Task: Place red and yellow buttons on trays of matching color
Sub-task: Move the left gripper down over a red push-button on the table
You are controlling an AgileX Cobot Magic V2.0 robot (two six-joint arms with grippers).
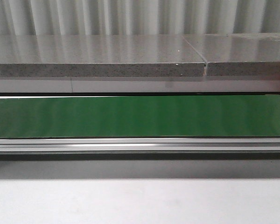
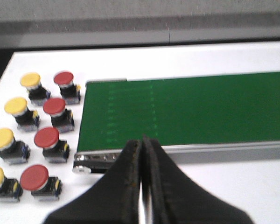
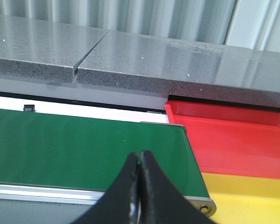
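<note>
In the left wrist view, several red buttons (image 2: pixel 47 137) and several yellow buttons (image 2: pixel 16 106) stand in two columns on the white table beside one end of the green conveyor belt (image 2: pixel 186 109). My left gripper (image 2: pixel 143 142) hangs shut and empty over the belt's near rail, apart from the buttons. In the right wrist view, the red tray (image 3: pixel 233 140) and the yellow tray (image 3: pixel 252 200) lie past the other end of the belt (image 3: pixel 84 149). My right gripper (image 3: pixel 140 156) is shut on nothing above that belt end. The front view shows the belt (image 1: pixel 140 116).
A grey stone slab (image 1: pixel 98 58) with a seam runs behind the belt, before a corrugated wall. An aluminium rail (image 1: pixel 140 144) edges the belt's near side. White table surface (image 2: pixel 252 186) lies in front of the belt.
</note>
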